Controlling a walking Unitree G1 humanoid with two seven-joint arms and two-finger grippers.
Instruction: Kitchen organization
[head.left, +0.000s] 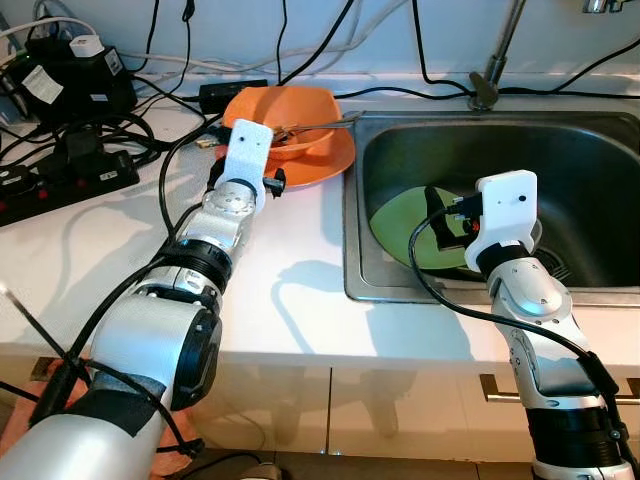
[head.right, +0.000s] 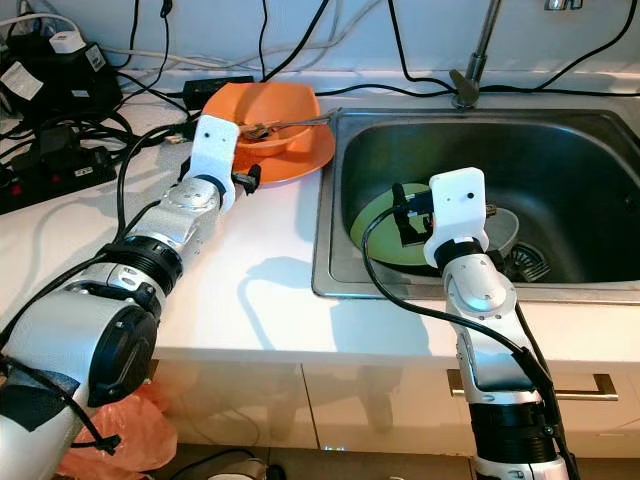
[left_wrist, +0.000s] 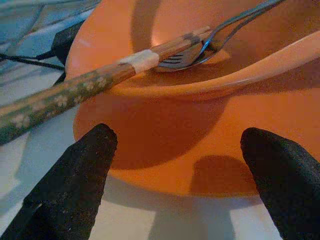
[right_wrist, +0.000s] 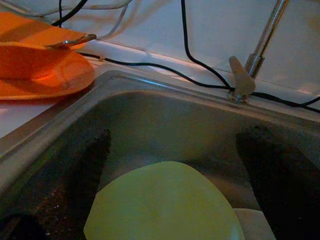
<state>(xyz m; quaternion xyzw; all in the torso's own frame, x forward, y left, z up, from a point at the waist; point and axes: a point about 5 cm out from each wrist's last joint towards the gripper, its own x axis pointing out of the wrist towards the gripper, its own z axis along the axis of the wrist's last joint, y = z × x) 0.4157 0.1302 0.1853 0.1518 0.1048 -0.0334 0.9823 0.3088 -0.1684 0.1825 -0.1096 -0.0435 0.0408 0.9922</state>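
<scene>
An orange plate (head.left: 322, 160) with an orange bowl (head.left: 285, 108) on it stands on the white counter, just left of the sink. A metal fork (left_wrist: 200, 50) and patterned chopsticks (left_wrist: 75, 87) rest in the bowl. My left gripper (left_wrist: 177, 140) is open, low over the counter, its fingers straddling the plate's near rim without touching it. My right gripper (right_wrist: 177, 145) is open inside the steel sink (head.left: 590, 150), hovering just above a light green plate (right_wrist: 165, 205) that lies on the sink floor.
A faucet (head.left: 495, 60) rises behind the sink. A white dish (head.right: 505, 225) and the drain (head.right: 527, 265) lie beside the green plate. Power strips and tangled cables (head.left: 60, 170) crowd the counter's back left. An orange bag (head.right: 120, 440) lies on the floor.
</scene>
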